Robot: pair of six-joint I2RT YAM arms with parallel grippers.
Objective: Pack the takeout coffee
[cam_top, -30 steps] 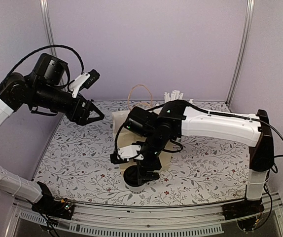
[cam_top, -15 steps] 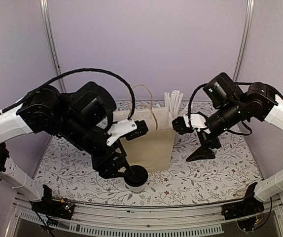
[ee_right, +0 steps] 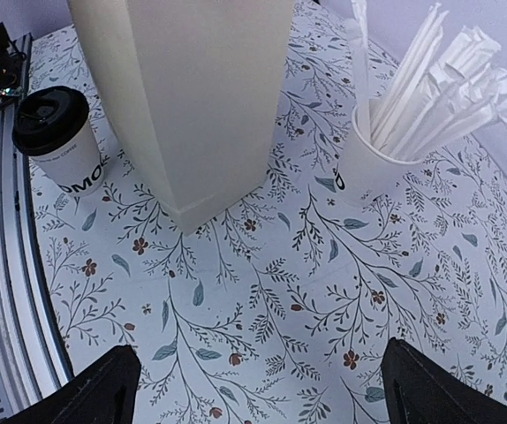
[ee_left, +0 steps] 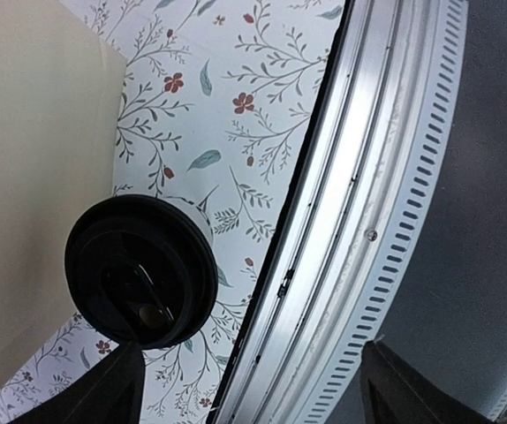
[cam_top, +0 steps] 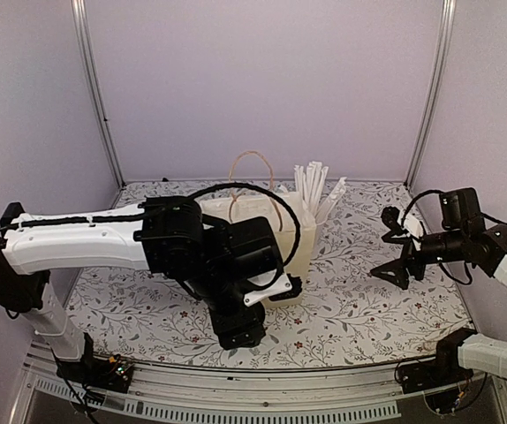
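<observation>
The takeout coffee [ee_right: 59,141] is a white paper cup with dark lettering and a black lid [ee_left: 140,269]. It stands upright on the floral table close to the front rail, beside the cream paper bag [ee_right: 192,88]. My left gripper [ee_left: 253,393] hovers over it, open, the lid lying off toward one fingertip [ee_left: 103,393] and not between the jaws. From above, the left gripper [cam_top: 240,334] hides the cup. My right gripper [cam_top: 393,269] hangs open above bare table at the right, well away from the bag [cam_top: 280,238], holding nothing.
A white cup full of wrapped straws [ee_right: 386,150] stands behind and right of the bag; from above, the straws [cam_top: 315,187] rise behind it. The metal front rail [ee_left: 359,221] runs right next to the coffee. The bag's rope handles [cam_top: 252,172] stick up.
The right arm has pulled back from the middle to the far right. The left arm has swung in low over the coffee in front of the bag, its jaws spreading wider.
</observation>
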